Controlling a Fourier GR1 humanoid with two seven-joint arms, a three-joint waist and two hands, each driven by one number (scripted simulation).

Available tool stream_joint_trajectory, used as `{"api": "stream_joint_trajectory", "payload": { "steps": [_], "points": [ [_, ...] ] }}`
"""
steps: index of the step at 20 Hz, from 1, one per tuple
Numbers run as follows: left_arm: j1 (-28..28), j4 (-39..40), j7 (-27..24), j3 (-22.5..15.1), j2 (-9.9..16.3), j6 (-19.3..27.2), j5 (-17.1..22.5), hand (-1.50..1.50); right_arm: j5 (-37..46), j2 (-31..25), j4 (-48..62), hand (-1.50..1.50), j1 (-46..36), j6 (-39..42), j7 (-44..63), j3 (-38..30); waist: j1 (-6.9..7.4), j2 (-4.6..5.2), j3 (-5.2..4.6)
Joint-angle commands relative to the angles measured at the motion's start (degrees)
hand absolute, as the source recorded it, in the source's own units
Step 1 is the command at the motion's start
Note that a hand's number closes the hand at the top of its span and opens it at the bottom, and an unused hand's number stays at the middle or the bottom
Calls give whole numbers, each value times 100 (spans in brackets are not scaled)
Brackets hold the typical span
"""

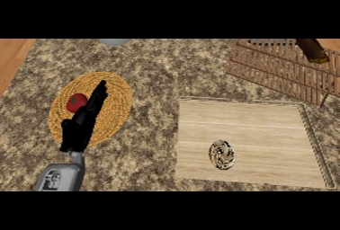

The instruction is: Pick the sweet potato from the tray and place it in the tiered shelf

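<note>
A: Head view first: where is the brown, oblong sweet potato [311,50]?

B: At the upper right edge, lying on the slatted brown wooden tiered shelf [279,67]. It is well apart from the pale square wooden tray [266,121].

A: What is on that tray?

B: Only 1 small round object with a dark swirled pattern [221,154], near its lower left part.

A: And the hands?

B: Just 1 shows. The black left hand [83,123] reaches over the round woven straw mat [114,108], fingers straight and holding nothing, beside a red tomato [76,102] lying on that mat. The right hand is nowhere visible.

A: The surface?

B: A speckled granite counter [153,72].
</note>
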Motion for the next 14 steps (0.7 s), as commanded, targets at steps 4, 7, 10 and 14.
{"api": "stream_joint_trajectory", "payload": {
  "steps": [4, 7, 10, 14],
  "points": [
    [302, -265, 81, -47, 67, 4, -75, 0, -388, -162, -1865, -150, 910, 1889, 1161, -624, -113, -50, 4],
    [157, -129, 46, 163, 29, 76, 83, 0, -999, -316, -2669, -150, 1435, 2704, 1157, -1044, -291, -81, 4],
    [192, 137, -137, 104, -10, 85, 1, 0, -1386, -325, -3487, -150, 2197, 3338, 1108, -1464, -315, -45, 2],
    [356, -70, -191, 186, 101, -20, 109, 0, -2346, -183, -4621, -150, 2826, 4191, 1199, -2212, -286, -63, 5]
  ]
}}
